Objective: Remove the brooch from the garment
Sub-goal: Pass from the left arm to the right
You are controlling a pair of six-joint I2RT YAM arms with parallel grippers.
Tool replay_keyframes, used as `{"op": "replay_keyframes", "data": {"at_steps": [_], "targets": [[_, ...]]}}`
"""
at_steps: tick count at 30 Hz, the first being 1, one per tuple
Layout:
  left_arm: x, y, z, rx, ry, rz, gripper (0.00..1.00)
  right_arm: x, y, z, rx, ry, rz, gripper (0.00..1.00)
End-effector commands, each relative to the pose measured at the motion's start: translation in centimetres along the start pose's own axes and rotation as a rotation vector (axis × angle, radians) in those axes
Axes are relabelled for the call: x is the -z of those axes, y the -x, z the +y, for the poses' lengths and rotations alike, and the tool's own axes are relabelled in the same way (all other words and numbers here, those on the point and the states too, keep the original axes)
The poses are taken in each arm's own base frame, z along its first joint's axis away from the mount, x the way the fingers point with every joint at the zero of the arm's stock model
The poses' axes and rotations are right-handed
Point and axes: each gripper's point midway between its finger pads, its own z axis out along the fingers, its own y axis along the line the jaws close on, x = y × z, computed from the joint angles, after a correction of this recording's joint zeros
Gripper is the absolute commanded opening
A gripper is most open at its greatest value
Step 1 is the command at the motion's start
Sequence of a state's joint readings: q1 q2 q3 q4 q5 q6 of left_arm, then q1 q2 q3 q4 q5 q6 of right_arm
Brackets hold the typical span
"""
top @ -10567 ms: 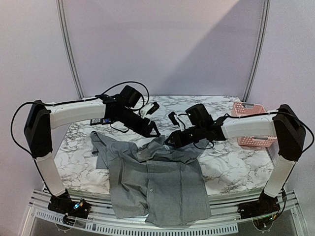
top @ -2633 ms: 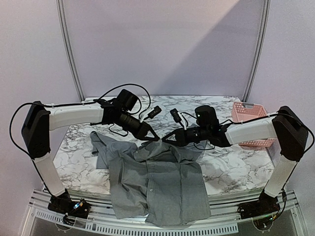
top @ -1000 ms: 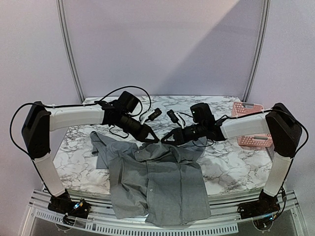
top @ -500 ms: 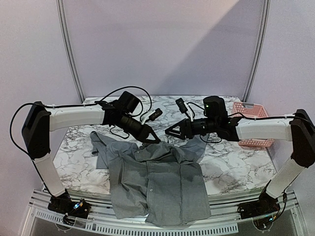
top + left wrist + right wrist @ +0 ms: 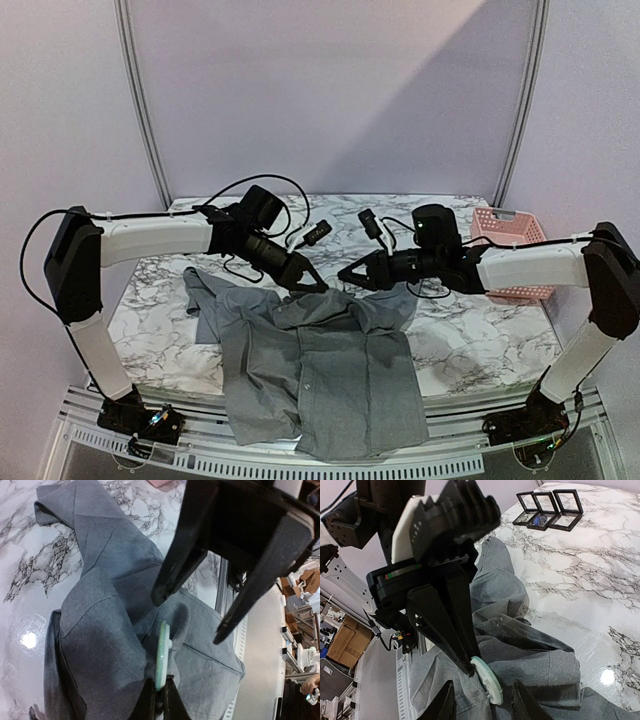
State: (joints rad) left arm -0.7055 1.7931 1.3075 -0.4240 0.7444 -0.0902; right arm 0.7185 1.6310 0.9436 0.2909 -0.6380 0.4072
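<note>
The grey garment (image 5: 320, 370) lies spread on the marble table, its hem hanging over the near edge. A pale green round brooch (image 5: 162, 655) stands on edge in the bunched fabric near the collar. My left gripper (image 5: 160, 700) is shut on the brooch's lower rim. My right gripper (image 5: 483, 682) is open, and the brooch (image 5: 489, 686) sits between its two fingers without touching either. In the top view the left gripper (image 5: 318, 287) and right gripper (image 5: 345, 278) point at each other over the collar, tips close together.
A pink basket (image 5: 510, 250) stands at the table's right rear. Three black framed boxes (image 5: 547, 507) sit on the marble behind the left arm. Cables loop above both wrists. Bare marble (image 5: 470, 340) shows to the right of the garment.
My right arm drew back to the right and rose, then came down a little toward the brooch again. The left gripper shifted a little and closed on the brooch.
</note>
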Motion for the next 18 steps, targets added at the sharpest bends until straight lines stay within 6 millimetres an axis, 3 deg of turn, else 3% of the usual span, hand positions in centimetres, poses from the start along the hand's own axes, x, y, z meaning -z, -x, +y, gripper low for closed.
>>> {"op": "replay_keyframes", "data": {"at_steps": [1, 9, 18], "targets": [[0.7, 1.1, -1.0, -0.049, -0.042, -0.032, 0.00, -0.5, -1.0, -1.0, -0.019, -0.003, 0.016, 0.35], [0.8, 1.2, -0.9, -0.050, -0.034, -0.033, 0.00, -0.9, -1.9, -1.3, -0.035, 0.014, 0.040, 0.34], [0.9, 1.3, -0.7, -0.050, -0.015, -0.037, 0.00, -1.4, -2.6, -1.7, -0.051, 0.023, 0.059, 0.25]]}}
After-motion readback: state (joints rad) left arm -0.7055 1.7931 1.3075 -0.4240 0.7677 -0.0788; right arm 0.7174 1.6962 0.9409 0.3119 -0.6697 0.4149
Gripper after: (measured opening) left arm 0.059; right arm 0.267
